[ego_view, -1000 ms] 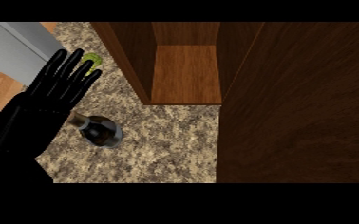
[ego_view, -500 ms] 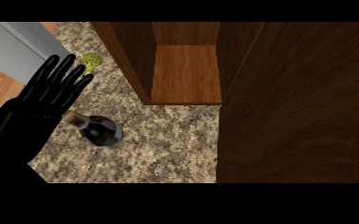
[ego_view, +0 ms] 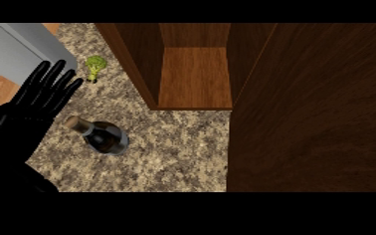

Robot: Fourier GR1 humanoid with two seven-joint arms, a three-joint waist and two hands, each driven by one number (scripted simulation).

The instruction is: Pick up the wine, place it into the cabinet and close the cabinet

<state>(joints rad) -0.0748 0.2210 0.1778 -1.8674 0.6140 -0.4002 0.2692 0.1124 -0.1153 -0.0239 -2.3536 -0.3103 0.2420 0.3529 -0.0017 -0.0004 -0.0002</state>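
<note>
Dim, even light; the cabinet [ego_view: 195, 74] interior glows warmer, its door [ego_view: 308, 109] darkly shaded.

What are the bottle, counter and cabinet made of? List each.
Bottle: likely dark glass, glossy sheen, tan cork-like top.
Counter: speckled stone, granite-like, beige and brown flecks.
Cabinet: brown wood, visible grain, smooth finish.

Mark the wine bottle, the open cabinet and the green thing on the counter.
wine bottle [ego_view: 105, 137], head view: on its dark shoulder, below the neck.
cabinet [ego_view: 195, 77], head view: on the bare inner shelf board.
green item [ego_view: 95, 65], head view: on its leafy top; looks like broccoli.
</note>
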